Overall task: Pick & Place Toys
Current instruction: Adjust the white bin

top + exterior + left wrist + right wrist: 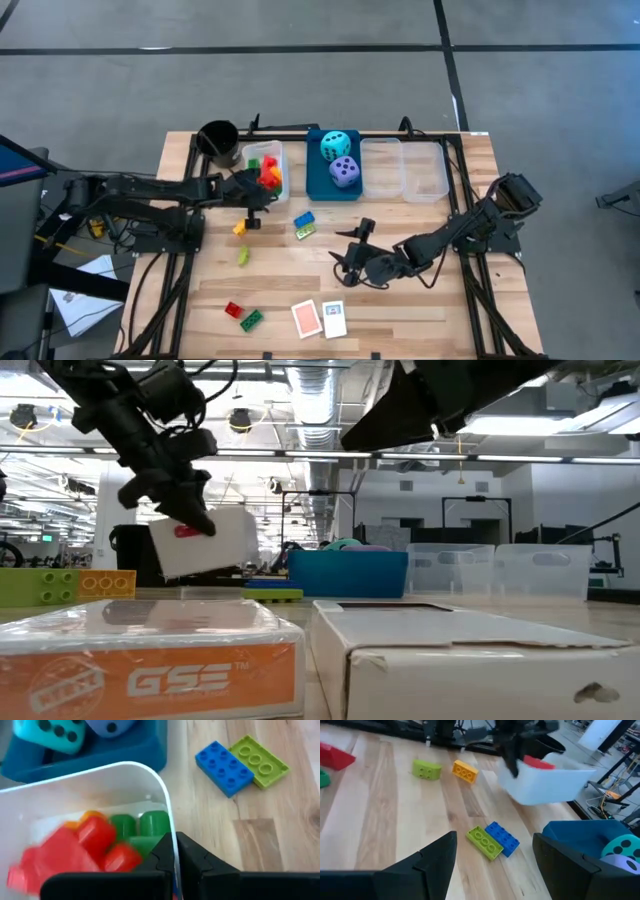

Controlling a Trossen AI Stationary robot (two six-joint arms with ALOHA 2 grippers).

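While the left gripper pinched the white bin's rim, the right gripper, spread, faced the light, rigid blue brick, best grasped across its sides.

black cup | white bin | blue bin | clear bins

Even, bright overhead light; ceiling lamps glare in low view; red bricks motion-blurred; soft shadows.
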